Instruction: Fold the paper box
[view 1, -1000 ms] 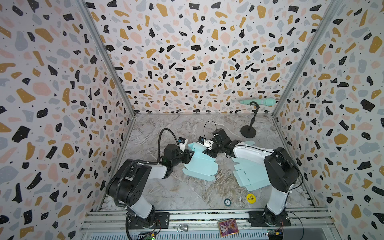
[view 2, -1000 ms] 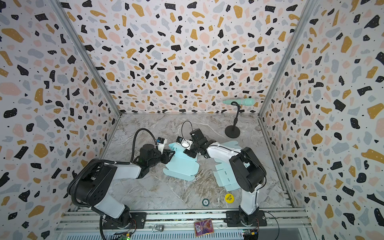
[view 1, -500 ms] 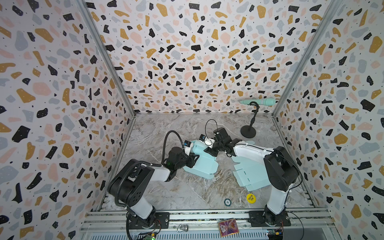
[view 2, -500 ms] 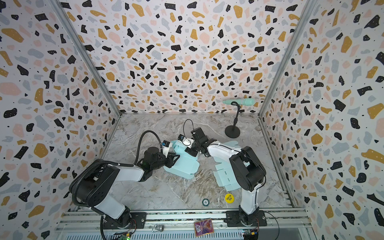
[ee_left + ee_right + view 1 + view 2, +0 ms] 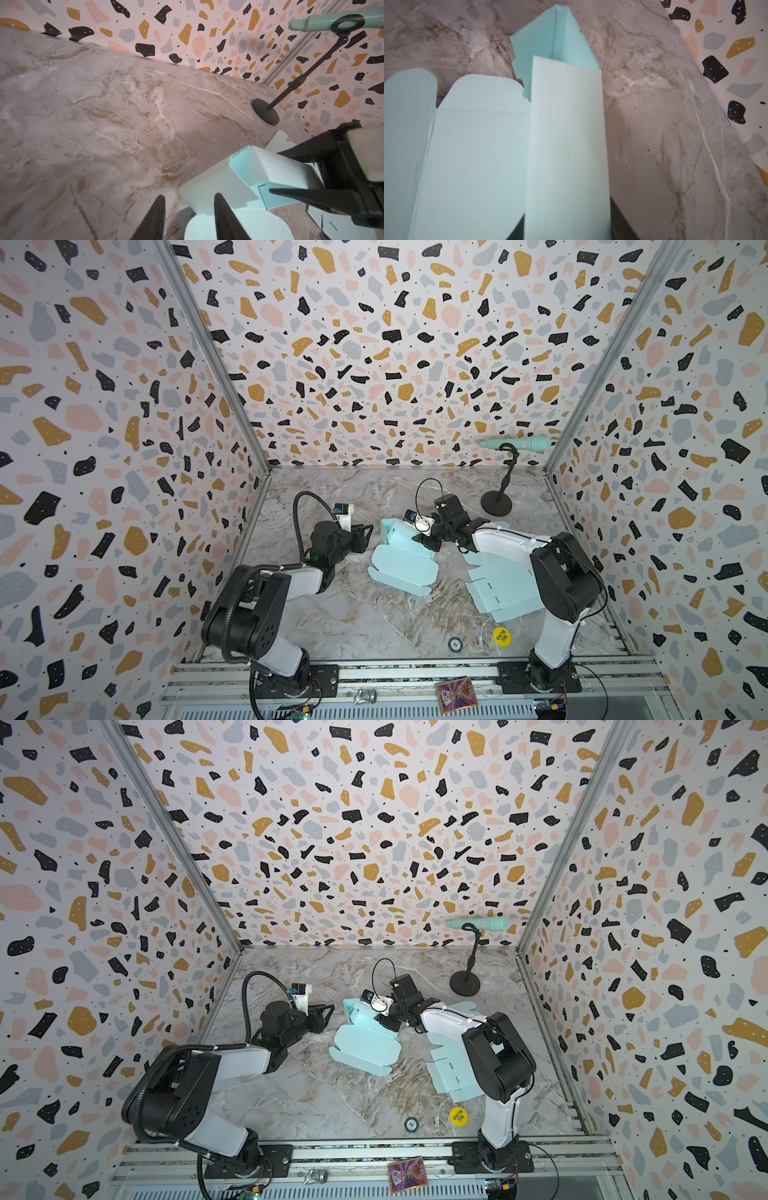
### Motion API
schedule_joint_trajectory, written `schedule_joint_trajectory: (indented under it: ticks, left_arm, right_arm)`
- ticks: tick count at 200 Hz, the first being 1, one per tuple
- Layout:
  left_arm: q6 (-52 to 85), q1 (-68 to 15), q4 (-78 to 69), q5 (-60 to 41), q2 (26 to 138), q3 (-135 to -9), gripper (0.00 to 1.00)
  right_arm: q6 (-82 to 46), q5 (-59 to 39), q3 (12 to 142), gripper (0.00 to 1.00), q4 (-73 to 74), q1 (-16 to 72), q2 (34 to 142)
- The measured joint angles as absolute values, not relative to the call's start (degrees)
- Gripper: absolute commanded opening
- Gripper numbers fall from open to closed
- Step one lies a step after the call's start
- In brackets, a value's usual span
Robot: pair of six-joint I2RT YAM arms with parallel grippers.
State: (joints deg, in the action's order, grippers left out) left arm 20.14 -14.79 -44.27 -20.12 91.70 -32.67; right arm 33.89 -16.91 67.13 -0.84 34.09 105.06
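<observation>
1. Table (image 5: 374,626): the paper box (image 5: 401,568) sits mid-table between the two arms, base panel flat on the marble.
2. Spare flat blank (image 5: 498,591): lies under the right arm, not in play.
3. Right gripper (image 5: 422,541): jaws closed around the box's far side wall (image 5: 280,168), which stands folded up. The left wrist view shows a finger on each face, so it reads as a real grip. Same spot as half a second ago.
4. Left gripper (image 5: 368,536): jaws parted, nothing between them. Half a second ago it was pressed against the box's left edge. Now it's backed off, with a clear gap.
5. Rounded near flaps (image 5: 483,91): flat, not yet folded. My read: the far-wall crease is set and the right arm alone props it, so the task is early to mid. The wall may spring open on release.
</observation>
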Motion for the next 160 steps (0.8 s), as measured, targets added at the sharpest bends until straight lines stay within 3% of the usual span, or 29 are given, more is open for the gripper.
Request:
schedule_joint_trajectory:
  ticks: [63, 160]
  left_arm:
    - [18.72, -15.46, -44.23, -24.01, 105.6, -40.82, 0.43]
    - [16.45, -23.2, -42.96, -17.78, 100.84, -34.02, 0.43]
  right_arm:
    - [35.79, -17.67, 67.16, 0.42, -0.95, 34.02, 105.06]
    - [37.5, -16.21, 67.46, 0.42, -2.98, 35.24, 105.06]
